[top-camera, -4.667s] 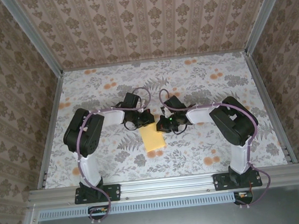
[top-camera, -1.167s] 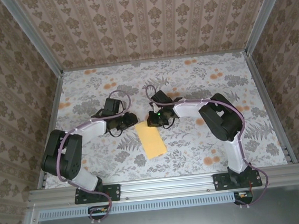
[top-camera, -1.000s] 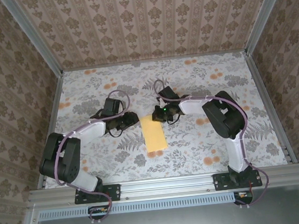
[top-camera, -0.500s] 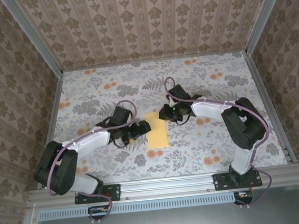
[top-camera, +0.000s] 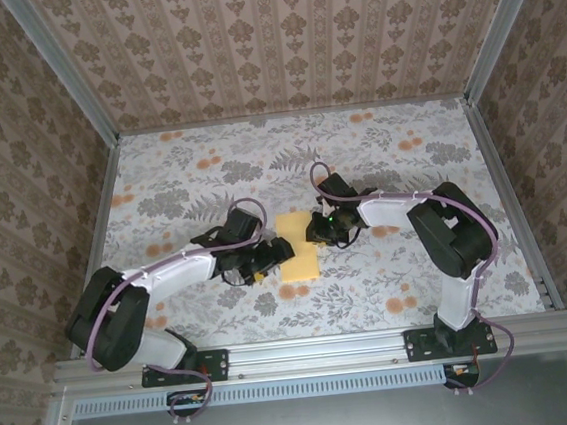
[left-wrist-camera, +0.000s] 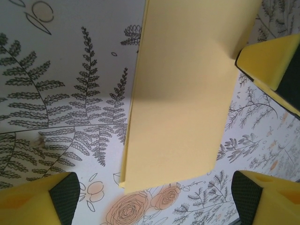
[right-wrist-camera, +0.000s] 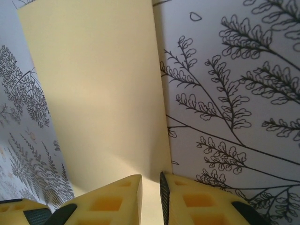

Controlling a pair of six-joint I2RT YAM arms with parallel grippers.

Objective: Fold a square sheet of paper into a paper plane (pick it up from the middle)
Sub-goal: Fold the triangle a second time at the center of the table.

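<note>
The square sheet of paper (top-camera: 297, 245) lies flat mid-table, folded into a plain yellow rectangle; no paper plane is in view. My left gripper (top-camera: 275, 253) is at its left side. In the left wrist view that gripper (left-wrist-camera: 154, 202) stands wide open, straddling the near end of the sheet (left-wrist-camera: 183, 93) without touching it. My right gripper (top-camera: 318, 233) is at the sheet's right edge. In the right wrist view its fingertips (right-wrist-camera: 151, 199) rest low over the paper (right-wrist-camera: 98, 93), with a narrow gap between them and nothing pinched. One right finger (left-wrist-camera: 271, 60) shows at the paper's right edge.
The table (top-camera: 409, 160) has a fern and flower print, with orange blooms (left-wrist-camera: 133, 212) just beyond the paper's end. Patterned walls and metal rails (top-camera: 96, 230) close in three sides. Both arms reach inward, and their grippers are close together.
The left gripper swung right to the paper's side and opened wide. The right gripper shifted slightly and went from shut to a narrow gap. The paper slid a little away and straightened.
</note>
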